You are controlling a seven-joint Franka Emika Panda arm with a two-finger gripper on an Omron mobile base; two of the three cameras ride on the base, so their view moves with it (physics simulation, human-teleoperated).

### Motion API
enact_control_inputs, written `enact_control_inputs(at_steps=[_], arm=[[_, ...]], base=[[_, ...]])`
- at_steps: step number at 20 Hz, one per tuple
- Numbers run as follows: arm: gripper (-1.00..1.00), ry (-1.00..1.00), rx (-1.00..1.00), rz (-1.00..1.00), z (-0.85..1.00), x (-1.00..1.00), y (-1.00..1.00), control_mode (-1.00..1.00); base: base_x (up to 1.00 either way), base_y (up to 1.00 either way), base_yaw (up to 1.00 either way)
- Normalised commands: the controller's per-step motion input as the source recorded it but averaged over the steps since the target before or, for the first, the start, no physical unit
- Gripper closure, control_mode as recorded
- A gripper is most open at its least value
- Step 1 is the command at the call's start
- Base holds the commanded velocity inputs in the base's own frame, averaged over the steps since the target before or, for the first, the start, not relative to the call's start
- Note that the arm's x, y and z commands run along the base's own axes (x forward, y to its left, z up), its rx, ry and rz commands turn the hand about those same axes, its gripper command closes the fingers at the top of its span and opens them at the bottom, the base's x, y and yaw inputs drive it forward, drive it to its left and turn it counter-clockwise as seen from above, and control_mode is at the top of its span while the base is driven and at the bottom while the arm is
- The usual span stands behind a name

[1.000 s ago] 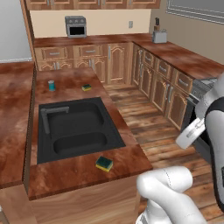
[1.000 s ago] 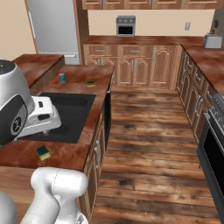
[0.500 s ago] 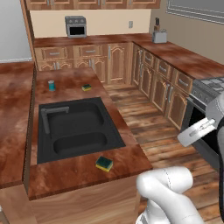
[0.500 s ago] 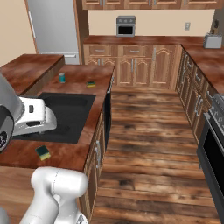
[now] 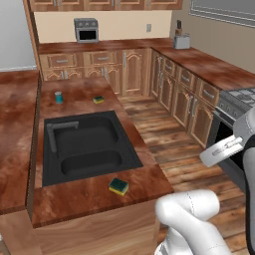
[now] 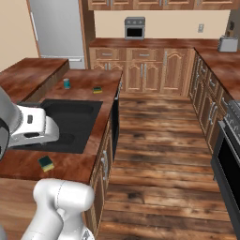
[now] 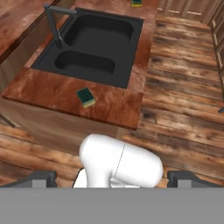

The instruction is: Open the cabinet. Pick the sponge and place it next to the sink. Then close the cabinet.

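Gripper [image 7: 111,177] jaws spread wide, empty, hovering over plank floor beside island; green-yellow sponge [image 7: 86,97] flat on glossy reddish counter [image 7: 52,89] just before matte black double sink [image 7: 92,48]; second sponge [image 5: 98,99] and teal cup [image 5: 59,97] beyond; wall cabinet [image 5: 104,4] doors shut along far wall.

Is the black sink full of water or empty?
Empty. The sink shows bare dark basin floors in both bowls, with no water or dishes, and nothing runs from the faucet.
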Motion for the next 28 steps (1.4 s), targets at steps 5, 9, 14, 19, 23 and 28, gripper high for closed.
enact_control_inputs(at_steps=[5, 9, 14, 19, 23, 28], arm=[[-1.00, 0.00, 0.00, 0.00, 0.00, 0.00, 0.00, -1.00], [-1.00, 0.00, 0.00, 0.00, 0.00, 0.00, 0.00, 1.00], [-1.00, 0.00, 0.00, 0.00, 0.00, 0.00, 0.00, 1.00], [-1.00, 0.00, 0.00, 0.00, 0.00, 0.00, 0.00, 1.00], [-1.00, 0.00, 0.00, 0.00, 0.00, 0.00, 0.00, 1.00], [-1.00, 0.00, 0.00, 0.00, 0.00, 0.00, 0.00, 1.00]], base=[[0.00, 0.00, 0.00], [-0.01, 0.00, 0.00], [-0.46, 0.01, -0.49], [-0.18, 0.01, -0.72], [0.00, 0.15, -0.66], [0.02, 0.01, -0.56]])
